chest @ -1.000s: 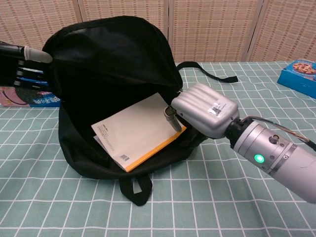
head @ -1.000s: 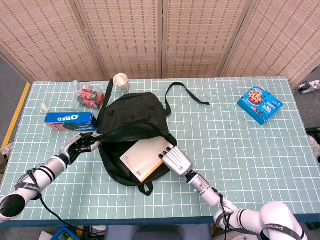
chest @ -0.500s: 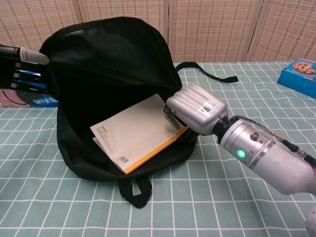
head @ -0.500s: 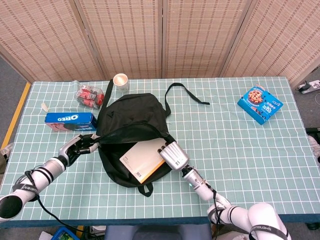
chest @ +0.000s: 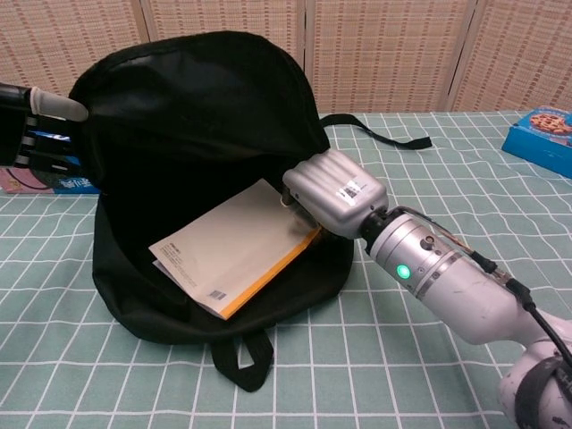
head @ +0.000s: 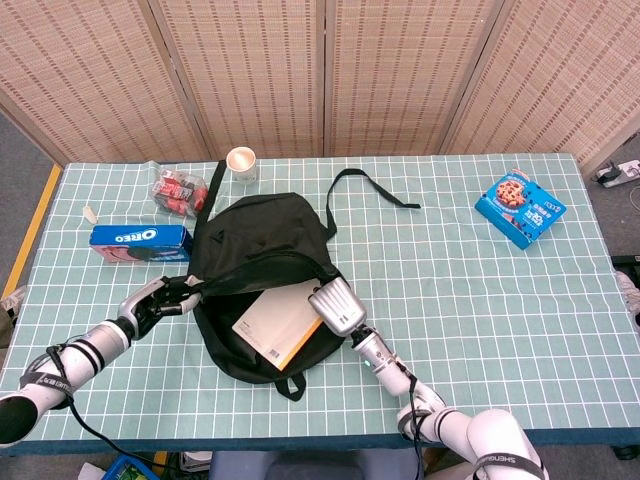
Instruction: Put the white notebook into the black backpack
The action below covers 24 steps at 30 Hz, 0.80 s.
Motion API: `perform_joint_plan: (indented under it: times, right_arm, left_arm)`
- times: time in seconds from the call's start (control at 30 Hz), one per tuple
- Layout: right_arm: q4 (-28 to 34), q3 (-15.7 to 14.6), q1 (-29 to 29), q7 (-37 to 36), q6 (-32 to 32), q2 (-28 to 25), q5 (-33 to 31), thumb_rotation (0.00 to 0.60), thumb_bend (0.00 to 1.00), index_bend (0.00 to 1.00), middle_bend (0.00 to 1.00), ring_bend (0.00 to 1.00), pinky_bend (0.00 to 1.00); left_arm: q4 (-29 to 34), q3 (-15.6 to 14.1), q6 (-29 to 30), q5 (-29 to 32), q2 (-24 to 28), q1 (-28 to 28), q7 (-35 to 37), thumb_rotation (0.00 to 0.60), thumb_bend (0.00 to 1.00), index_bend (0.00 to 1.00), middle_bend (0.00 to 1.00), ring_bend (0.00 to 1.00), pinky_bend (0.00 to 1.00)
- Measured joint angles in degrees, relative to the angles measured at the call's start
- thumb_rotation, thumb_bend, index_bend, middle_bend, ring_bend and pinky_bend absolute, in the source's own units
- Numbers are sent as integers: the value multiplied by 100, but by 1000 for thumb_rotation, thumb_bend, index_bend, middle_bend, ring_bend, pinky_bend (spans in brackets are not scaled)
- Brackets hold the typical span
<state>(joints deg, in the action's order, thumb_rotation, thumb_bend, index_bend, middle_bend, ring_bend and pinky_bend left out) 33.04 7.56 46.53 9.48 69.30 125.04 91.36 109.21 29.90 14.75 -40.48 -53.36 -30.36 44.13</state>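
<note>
So the soft black fabric backpack [head: 262, 270] is lying flat on the bench [head: 480, 300] with its green-and-white grid cloth, mouth gaping toward the robot. The flat white notebook with the orange edge [chest: 234, 247] is sitting partway in that opening, angled, with its barcode corner poking out toward the front lip.

The right robot hand [chest: 332, 191] is pressed up against the notebook's far right corner, knuckles up and fingers curled over it. Looks like it has hold of that corner, but the fingertips are tucked out of sight, so I can't tell for sure how tight the hold is.

The left robot hand [head: 163, 296] is over on the other side, fingers closed on the bag's left rim, holding the flap up so the mouth is open.

Other stuff on the bench: a blue Oreo box [head: 140, 241], a clear pack of red snacks [head: 180, 190], a small white paper cup [head: 241, 161], and a blue cookie box [head: 519, 207] well off to the right.
</note>
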Motion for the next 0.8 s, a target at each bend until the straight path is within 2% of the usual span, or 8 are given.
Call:
perform_joint_plan:
  times: [0.27,0.5,0.57,0.63,0.7,0.8]
  right_arm:
    - [-523,246,207,-106,86,472,-165,600,94,959,820,761,901]
    - [-310,327,369,297,-116,495,-502,600,94,948,804,758,903]
    - [-288,280,375,390,-173,495,-538,600,91,845,771,741,903]
    - [-294,233,350,442,-176,496,-541,600,83,684,741,720,903]
    - [-274,207,308,431,-105,474,-523,600,69,470,670,677,898]
    - [-91,148,231,436,-23,336,-478,600,59,304,575,628,873]
  left_arm:
    - [108,40,-68,-114,62,54,16,600,598,780,322,93,98]
    - [141,77,-142,-147,113,93,63,600,598,780,321,93,99]
    - [132,93,-139,-165,119,114,73,600,598,780,321,93,99]
    - [113,104,-123,-174,116,131,85,600,597,780,321,93,99]
    - [86,114,-92,-199,104,158,92,600,596,780,321,93,99]
    - [63,123,-65,-240,85,197,98,600,596,773,318,90,98]
